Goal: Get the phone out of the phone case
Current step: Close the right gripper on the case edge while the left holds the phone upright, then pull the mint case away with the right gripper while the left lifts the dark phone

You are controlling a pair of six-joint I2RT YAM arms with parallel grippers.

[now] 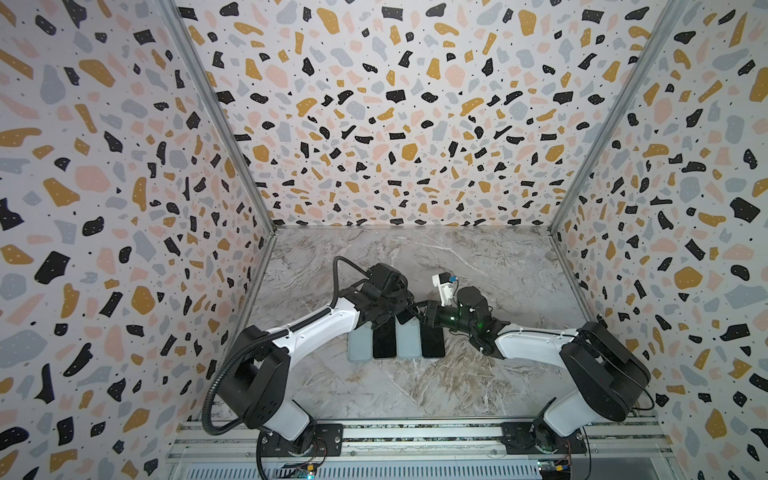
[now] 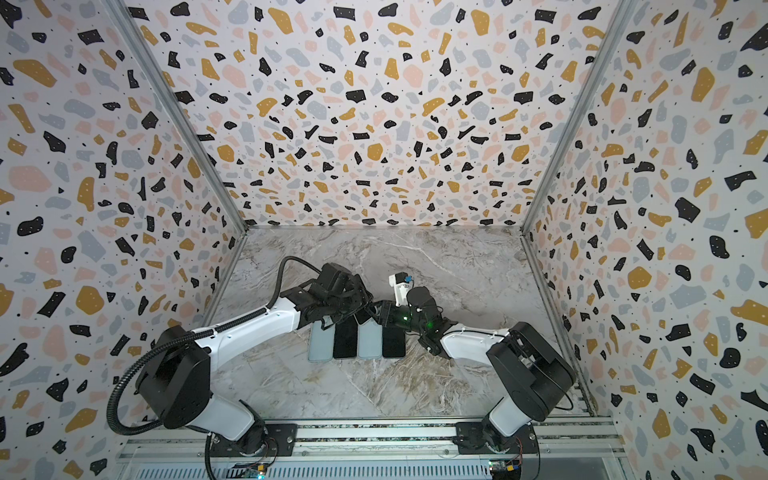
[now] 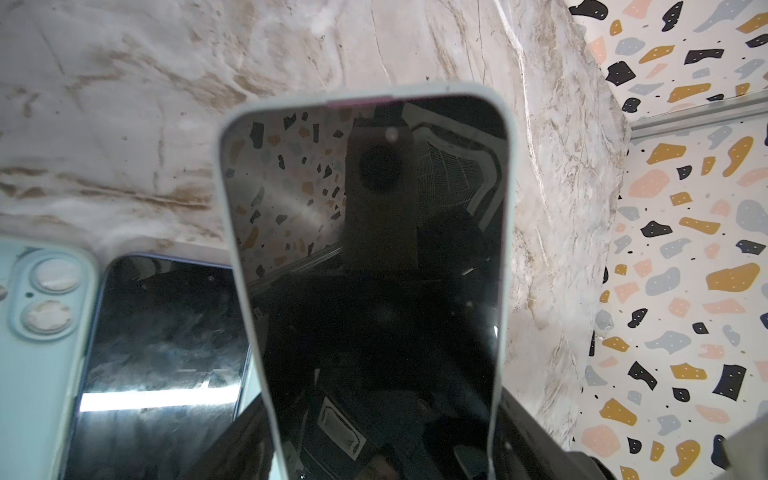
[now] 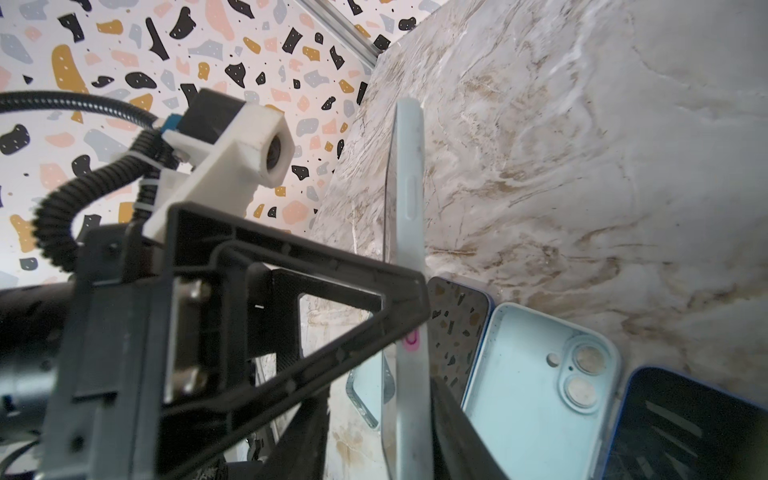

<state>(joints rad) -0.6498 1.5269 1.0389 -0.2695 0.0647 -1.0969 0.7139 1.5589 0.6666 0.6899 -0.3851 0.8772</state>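
The right gripper (image 4: 382, 399) stands part open, nothing held: its jaws are set either side of the phone case (image 4: 409, 187), whose thin edge is turned toward it. The phone case, phone (image 3: 365, 257) inside, is clamped across its width by the left gripper (image 3: 386, 440), long axis running straight out from it.

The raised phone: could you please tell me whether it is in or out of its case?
In: the left wrist view shows the pale case hugging the top and both sides of the phone.
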